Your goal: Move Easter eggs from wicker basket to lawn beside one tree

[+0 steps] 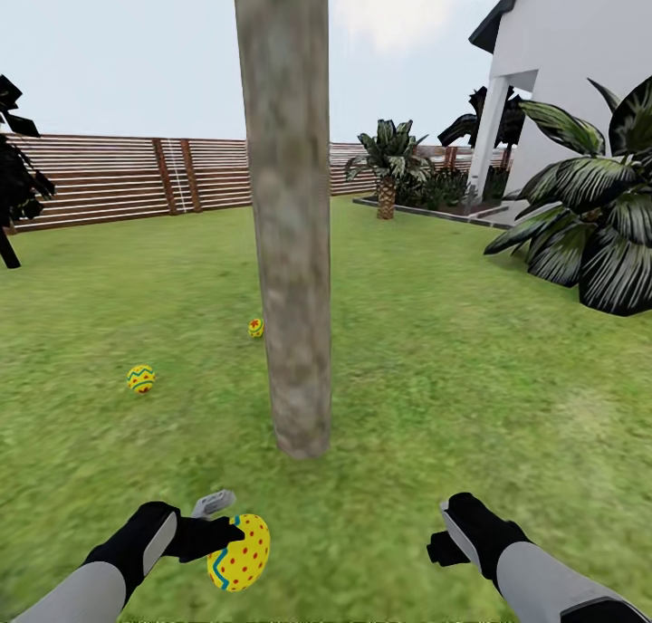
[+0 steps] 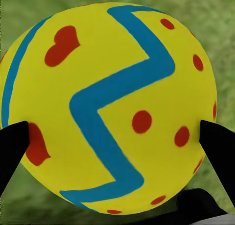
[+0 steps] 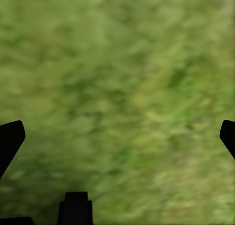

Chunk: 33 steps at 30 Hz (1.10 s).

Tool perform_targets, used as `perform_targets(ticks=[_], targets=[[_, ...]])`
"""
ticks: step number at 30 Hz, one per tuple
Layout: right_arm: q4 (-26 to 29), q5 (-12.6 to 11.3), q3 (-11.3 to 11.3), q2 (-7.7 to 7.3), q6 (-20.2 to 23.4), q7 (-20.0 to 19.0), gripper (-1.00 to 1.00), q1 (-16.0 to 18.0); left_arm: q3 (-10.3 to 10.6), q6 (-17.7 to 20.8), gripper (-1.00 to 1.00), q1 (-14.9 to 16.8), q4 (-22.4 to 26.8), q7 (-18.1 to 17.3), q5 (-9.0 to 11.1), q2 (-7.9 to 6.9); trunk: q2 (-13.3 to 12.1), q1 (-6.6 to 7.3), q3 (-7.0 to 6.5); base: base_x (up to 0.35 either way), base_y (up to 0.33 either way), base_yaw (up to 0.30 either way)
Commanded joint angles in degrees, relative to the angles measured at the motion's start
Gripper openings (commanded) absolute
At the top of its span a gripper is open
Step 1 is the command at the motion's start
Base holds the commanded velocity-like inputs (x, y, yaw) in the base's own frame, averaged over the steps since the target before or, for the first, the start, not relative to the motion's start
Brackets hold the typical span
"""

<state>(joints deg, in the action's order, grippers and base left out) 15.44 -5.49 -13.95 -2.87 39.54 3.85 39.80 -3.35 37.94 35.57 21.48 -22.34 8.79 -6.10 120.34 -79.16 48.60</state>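
A: The left hand (image 1: 217,525) reaches forward from a low, nearly level forearm, and its fingers are closed against the two sides of an Easter egg (image 1: 239,551). Seen from the left wrist, a dark fingertip (image 2: 12,149) presses one flank of the egg (image 2: 110,107) and its partner the other.

B: Which way does that held egg lie?

A: Tilted. From the head camera its long axis leans, upper end away from the wrist, lower end toward the lawn (image 1: 471,369). The blue zigzag runs across that length.

B: And the right hand?

A: The right hand (image 1: 450,525) is extended at about the same height, well apart from the left, fingers spread wide with nothing between them. From its own wrist camera, each fingertip (image 3: 11,139) sits at an edge with bare grass (image 3: 122,87) beyond.

B: Where are the other eggs?

A: Both lie on the grass ahead of the left hand. One egg (image 1: 140,378) sits farther out, to its outer side. A second egg (image 1: 256,328) is beyond that, well behind the trunk of the tree (image 1: 288,215). The trunk stands upright, ahead of and between the two hands.
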Motion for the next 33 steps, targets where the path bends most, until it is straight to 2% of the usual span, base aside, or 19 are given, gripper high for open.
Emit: perform_targets(ticks=[1,11,13,16,18,33], targets=[[0.1,-0.6,-0.4,-0.03,0.3,0.4,1.00,0.0,-0.3,0.5,-1.00,0.0,0.1,0.1,0.3,0.02,0.4,-0.22,0.24,0.062,0.000,0.000],[0.1,-0.6,-0.4,-0.03,0.3,0.3,1.00,0.0,-0.3,-1.8,-1.00,0.0,0.0,0.1,0.2,-0.02,3.6,-1.97,1.68,0.230,-0.026,0.000],[0.1,-0.6,-0.4,-0.03,0.3,0.3,1.00,0.0,-0.3,-2.0,-1.00,0.0,0.0,0.0,0.5,-0.11,4.5,-2.41,2.03,0.032,-0.017,0.000],[0.1,-0.6,-0.4,-0.03,0.3,0.4,1.00,0.0,-0.3,-2.4,-1.00,0.0,0.0,0.0,2.4,-0.19,4.9,-2.63,2.21,0.005,-0.003,0.000],[0.1,-0.6,-0.4,-0.03,0.3,0.4,1.00,0.0,-0.3,-2.4,-1.00,0.0,0.0,0.0,2.8,-0.06,5.7,-3.07,2.57,0.001,0.000,0.000],[0.1,-0.7,-0.4,-0.17,0.2,0.3,1.00,0.0,-0.3,-2.4,-1.00,0.0,0.0,0.1,2.8,-0.06,11.7,-6.37,5.27,0.000,0.000,0.000]])
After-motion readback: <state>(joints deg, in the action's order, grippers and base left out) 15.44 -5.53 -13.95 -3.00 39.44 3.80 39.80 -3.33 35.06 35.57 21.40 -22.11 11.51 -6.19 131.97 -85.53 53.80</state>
